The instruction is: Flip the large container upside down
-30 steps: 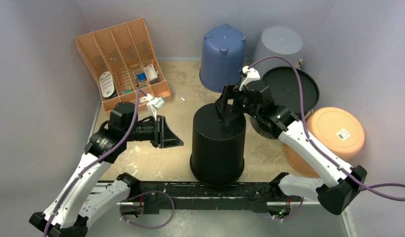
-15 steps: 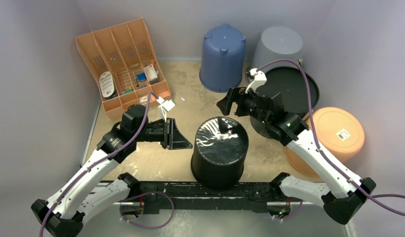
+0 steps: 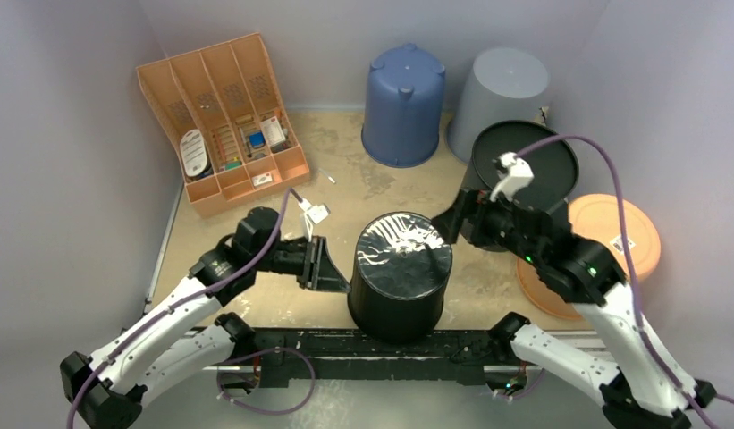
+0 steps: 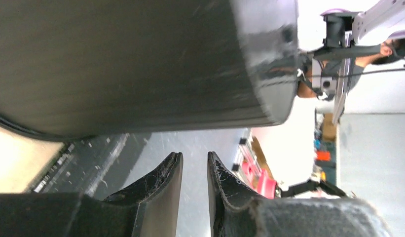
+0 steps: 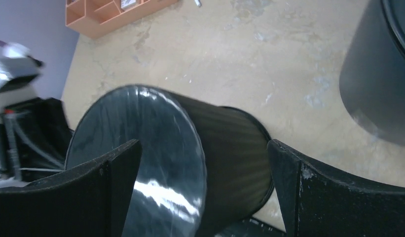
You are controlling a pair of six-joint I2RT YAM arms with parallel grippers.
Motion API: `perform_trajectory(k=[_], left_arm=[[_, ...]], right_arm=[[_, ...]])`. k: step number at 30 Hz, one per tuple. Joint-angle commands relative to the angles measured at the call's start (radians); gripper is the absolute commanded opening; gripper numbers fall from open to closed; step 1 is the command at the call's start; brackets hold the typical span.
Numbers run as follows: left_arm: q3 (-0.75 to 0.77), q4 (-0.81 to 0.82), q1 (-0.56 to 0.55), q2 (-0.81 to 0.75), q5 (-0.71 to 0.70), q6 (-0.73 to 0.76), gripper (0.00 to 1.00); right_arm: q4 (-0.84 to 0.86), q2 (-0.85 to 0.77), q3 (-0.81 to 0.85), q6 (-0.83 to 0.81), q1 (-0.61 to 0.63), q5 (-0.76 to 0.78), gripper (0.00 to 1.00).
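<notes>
The large black container (image 3: 399, 273) stands upside down at the near centre of the table, its glossy base facing up. It also fills the top of the left wrist view (image 4: 141, 64) and shows between the fingers in the right wrist view (image 5: 190, 168). My left gripper (image 3: 338, 275) is raised beside its left wall, fingers nearly together with a narrow gap (image 4: 194, 157), holding nothing. My right gripper (image 3: 448, 223) is wide open and empty (image 5: 202, 143), raised just right of the container's top, apart from it.
An orange divided organizer (image 3: 224, 116) stands at the back left. A blue bucket (image 3: 403, 103) and a grey bucket (image 3: 506, 85) sit upside down at the back. A black tub (image 3: 542, 156) and an orange bowl (image 3: 613, 241) are on the right. A black rail (image 3: 291, 344) runs along the near edge.
My right gripper came off the top of the container and drew back to the right. My left gripper moved nearer to the container's left side. The container now stands lower on the table.
</notes>
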Motion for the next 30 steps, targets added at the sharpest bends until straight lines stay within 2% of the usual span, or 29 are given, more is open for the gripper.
perform_trajectory(k=[1, 4, 6, 10, 15, 17, 21, 24, 27, 30], left_arm=[[-0.096, 0.177, -0.084, -0.025, 0.048, -0.146, 0.24], [-0.184, 0.352, -0.161, -0.009, 0.034, -0.244, 0.28], [-0.212, 0.418, -0.208, 0.026, 0.005, -0.252, 0.37], [-0.216, 0.597, -0.233, 0.133, -0.028, -0.278, 0.45], [-0.116, 0.492, -0.232, 0.218, -0.19, -0.181, 0.46], [-0.101, 0.522, -0.232, 0.237, -0.266, -0.187, 0.45], [-0.095, 0.573, -0.227, 0.251, -0.416, -0.193, 0.44], [-0.094, 0.553, -0.183, 0.236, -0.509, -0.182, 0.43], [-0.067, 0.412, -0.105, 0.218, -0.599, -0.16, 0.42], [0.014, 0.221, -0.048, 0.188, -0.632, -0.068, 0.42]], right_arm=[[-0.172, -0.13, -0.044, 0.16, 0.001, 0.042, 1.0], [-0.241, -0.171, -0.099, 0.261, 0.0, 0.066, 0.99], [-0.292, -0.161, -0.12, 0.32, 0.0, 0.102, 0.97], [-0.284, -0.124, -0.135, 0.351, 0.001, 0.115, 0.96], [-0.247, -0.166, -0.182, 0.379, 0.0, 0.092, 0.97], [-0.228, -0.185, -0.191, 0.365, 0.001, 0.034, 0.97], [-0.135, -0.176, -0.174, 0.303, 0.0, 0.014, 0.98], [-0.06, -0.148, -0.167, 0.245, 0.0, -0.021, 0.99], [0.018, -0.115, -0.178, 0.205, 0.001, -0.084, 1.0], [0.101, -0.066, -0.189, 0.194, 0.001, -0.135, 1.0]])
